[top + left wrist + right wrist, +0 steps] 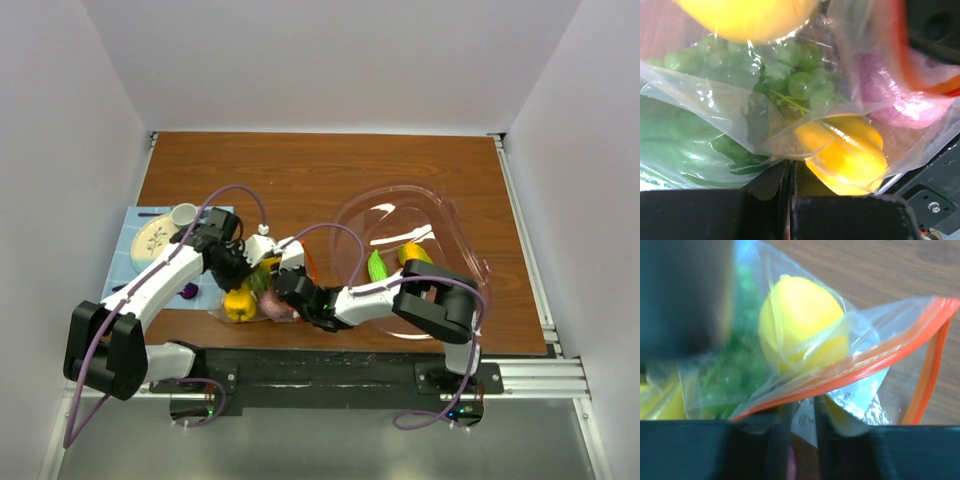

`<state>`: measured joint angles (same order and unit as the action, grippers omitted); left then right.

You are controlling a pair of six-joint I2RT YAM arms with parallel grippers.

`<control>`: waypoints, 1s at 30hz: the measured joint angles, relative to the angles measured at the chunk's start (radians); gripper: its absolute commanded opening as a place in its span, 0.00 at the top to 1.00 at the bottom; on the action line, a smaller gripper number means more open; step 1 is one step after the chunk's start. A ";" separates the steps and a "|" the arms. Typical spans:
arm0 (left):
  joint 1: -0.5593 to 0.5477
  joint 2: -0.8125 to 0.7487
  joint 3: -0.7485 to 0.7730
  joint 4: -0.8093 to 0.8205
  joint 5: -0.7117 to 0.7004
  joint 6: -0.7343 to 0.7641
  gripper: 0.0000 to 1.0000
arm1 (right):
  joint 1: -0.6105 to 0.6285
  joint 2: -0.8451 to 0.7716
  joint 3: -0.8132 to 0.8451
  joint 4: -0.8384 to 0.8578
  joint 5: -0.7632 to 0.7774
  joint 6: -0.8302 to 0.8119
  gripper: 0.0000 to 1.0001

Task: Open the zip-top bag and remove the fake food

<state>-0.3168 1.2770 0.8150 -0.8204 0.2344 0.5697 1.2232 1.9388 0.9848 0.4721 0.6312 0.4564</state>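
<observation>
Both claws are at a clear, crinkly bag [850, 360] with an orange zip strip: left claw [790, 200] gripping film, right claw [802, 435] closing at the strip; glossy food [800, 320] inside; no legible writing.

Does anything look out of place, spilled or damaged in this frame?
Nothing stands out. The clear orange-zipped plastic bag still holds its yellow lemon-shaped toy and green toy grapes, unspilled; only the left hand pinches its film.

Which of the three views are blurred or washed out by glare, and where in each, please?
Left wrist: the yellow fruit at the top edge is soft and out of focus, and the bag film shows white sheen. Right wrist: a dark blurred shape fills the upper left, while the orange zip strip stays fairly sharp. Top external: evenly lit, with mild glare on the clear tub.
</observation>
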 measured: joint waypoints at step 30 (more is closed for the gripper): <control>-0.004 0.018 0.005 0.019 -0.005 -0.013 1.00 | 0.066 -0.224 -0.224 -0.097 -0.199 0.002 0.36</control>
<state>-0.3210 1.2953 0.8196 -0.8013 0.2298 0.5571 1.2888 1.7145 0.7609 0.3748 0.4324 0.4587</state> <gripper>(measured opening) 0.016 0.586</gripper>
